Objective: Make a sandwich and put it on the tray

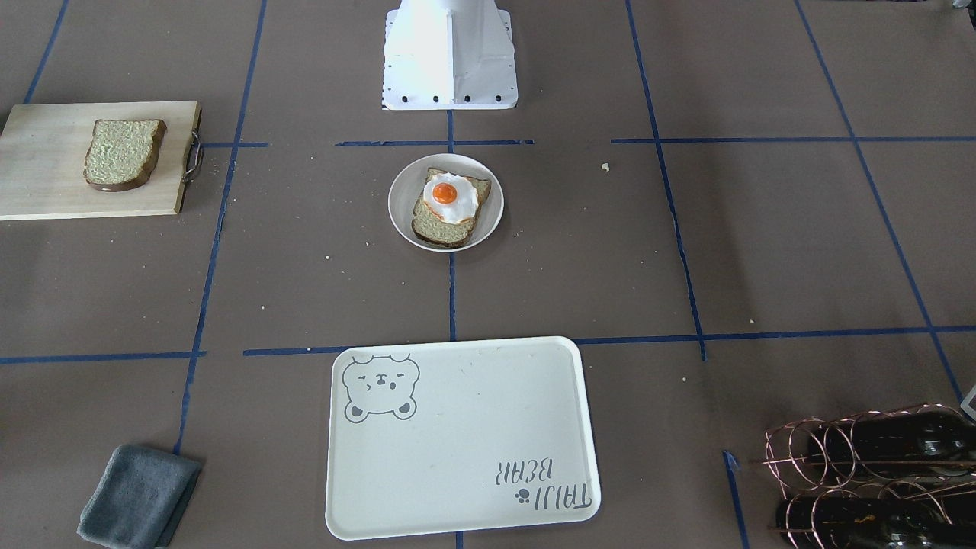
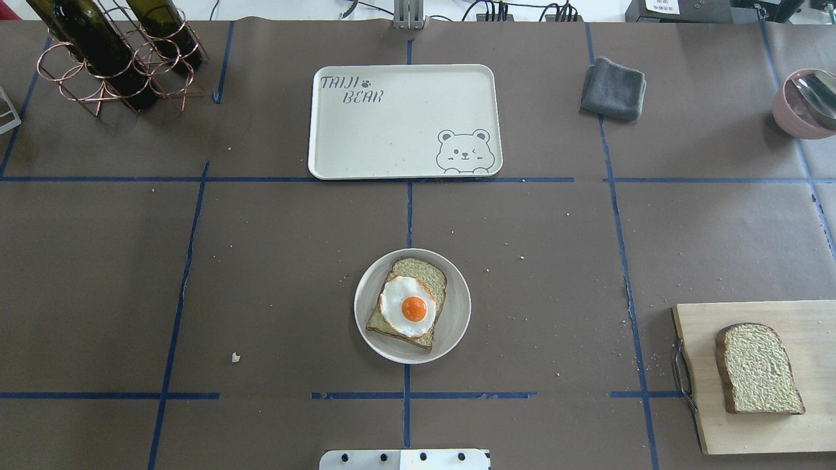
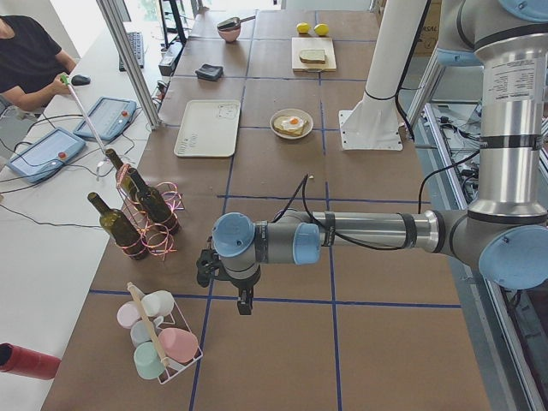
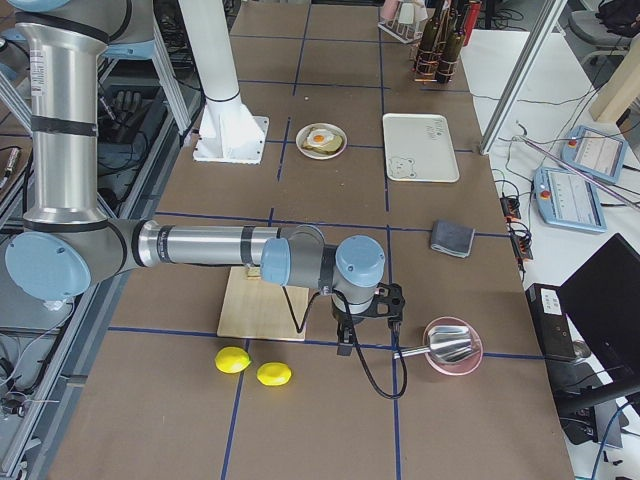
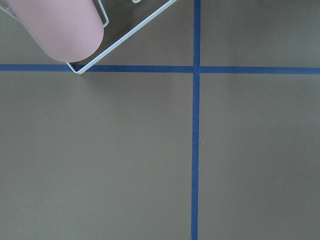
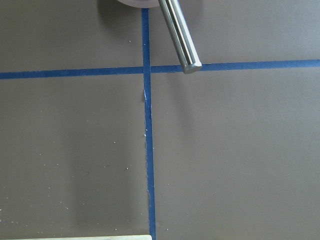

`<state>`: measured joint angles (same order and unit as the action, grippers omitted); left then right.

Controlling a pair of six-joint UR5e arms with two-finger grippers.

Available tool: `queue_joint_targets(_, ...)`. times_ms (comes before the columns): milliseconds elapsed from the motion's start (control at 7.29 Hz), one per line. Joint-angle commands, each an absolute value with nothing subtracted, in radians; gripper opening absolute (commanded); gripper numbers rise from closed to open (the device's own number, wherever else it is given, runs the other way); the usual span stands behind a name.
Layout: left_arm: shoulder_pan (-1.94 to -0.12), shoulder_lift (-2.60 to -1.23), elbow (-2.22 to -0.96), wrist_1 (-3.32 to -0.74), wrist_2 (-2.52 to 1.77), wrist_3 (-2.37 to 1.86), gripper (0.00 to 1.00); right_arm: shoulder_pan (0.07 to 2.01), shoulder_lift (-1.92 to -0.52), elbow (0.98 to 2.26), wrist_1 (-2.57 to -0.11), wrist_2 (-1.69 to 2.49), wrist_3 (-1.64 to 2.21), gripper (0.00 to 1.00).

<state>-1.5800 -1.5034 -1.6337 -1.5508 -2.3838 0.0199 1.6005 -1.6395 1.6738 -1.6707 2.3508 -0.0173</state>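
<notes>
Nearest in the front view, at 6 o'clock: big cream tray [image 1: 457, 450] with a grey bear face and "TAIJI BEAR" letters. Up toward 12 o'clock from it, well apart, a small round plate [image 1: 402, 200]. On the plate, one bread slice [image 1: 441, 230] lying flat, with a fried egg [image 1: 450, 200] on top, orange yolk up. Way over at 9 o'clock, a wooden cutting board [image 1: 46, 175] with a second bread slice [image 1: 122, 152] flat on it. Sandwich parts in two spots, then, both well apart from the tray. Down at 8 o'clock, a folded grey cloth [image 1: 137, 496]. At 4 o'clock, dark bottles in a copper wire rack [image 1: 877, 473].

Both arms out at the table ends, only the left far from the food. Seen from the left end, the left gripper [image 3: 244, 306] pointing down over the brown table, with a wire basket [image 3: 197, 347] of cups [image 3: 175, 342] near its 8 o'clock. Fingers too small to judge: cannot tell if wide or narrow.

Seen from the right end, the right gripper [image 4: 344, 343] pointing down too, between the cutting board at its 9 o'clock and a pink bowl [image 4: 470, 365] at its 3 o'clock. Metal ladle [image 4: 450, 343] in the bowl, handle tip near 12 o'clock in the wrist view. Two yellow lemons [image 4: 232, 360] at 8 o'clock. Cannot tell about these fingers either.
</notes>
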Motion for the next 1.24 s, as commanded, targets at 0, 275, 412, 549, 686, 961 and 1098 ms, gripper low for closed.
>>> queue_joint_targets(0, -1.58, -1.508, -1.625, -1.552, -2.384, 0.02, 1.0, 1.6, -1.629, 1.671, -1.669, 2.352, -0.015, 1.0)
queue_joint_targets(275, -1.577, -1.532, -1.641, -1.56, -2.385, 0.018, 1.0, 1.6, -1.621, 1.699, -1.669, 2.367, -0.009, 1.0)
queue_joint_targets(412, -1.577, -1.564, -1.641, -1.568, -2.393, 0.026, 1.0, 1.591, -1.603, 1.701, -1.669, 2.367, -0.006, 1.0)
queue_joint_targets(549, -1.575, -1.6, -1.65, -1.604, -2.398, 0.026, 1.0, 1.58, -1.536, 1.698, -1.675, 2.364, -0.003, 1.0)
queue_joint_targets(686, -1.571, -1.621, -1.646, -1.677, -2.398, 0.02, 1.0, 1.551, -1.519, 1.695, -1.672, 2.367, -0.002, 1.0)
queue_joint_targets(961, -1.455, -1.634, -1.615, -2.0, -2.39, 0.02, 1.0, 1.504, -1.517, 1.706, -1.622, 2.373, 0.0, 1.0)
queue_joint_targets(1098, -1.441, -1.637, -1.589, -2.123, -2.391, -0.036, 1.0, 1.465, -1.517, 1.715, -1.593, 2.381, 0.005, 1.0)
